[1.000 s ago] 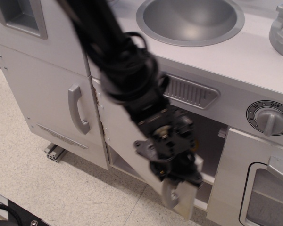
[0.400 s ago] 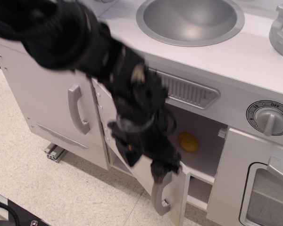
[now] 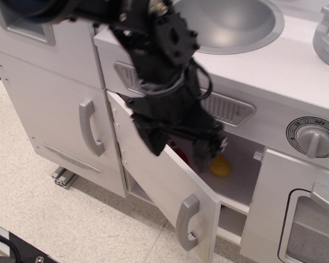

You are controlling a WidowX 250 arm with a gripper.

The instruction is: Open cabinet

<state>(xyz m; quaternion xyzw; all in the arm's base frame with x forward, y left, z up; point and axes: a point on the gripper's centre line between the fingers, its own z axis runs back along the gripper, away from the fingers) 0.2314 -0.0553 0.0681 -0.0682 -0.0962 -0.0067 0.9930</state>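
Hanging open, the cabinet [image 3: 170, 186] door sits below the fingers [image 3: 205, 156], spread unclear.

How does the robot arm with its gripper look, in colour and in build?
The arm is black all over, built of chunky angular links with screws and a toothed round joint near the top. A thin black cable loops out at its right side. The gripper is black too, blurred.

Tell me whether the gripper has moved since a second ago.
Yes. The gripper has risen off the cabinet door's handle, which it was down at before, and now sits higher, just below the vent grille, which stays fixed.
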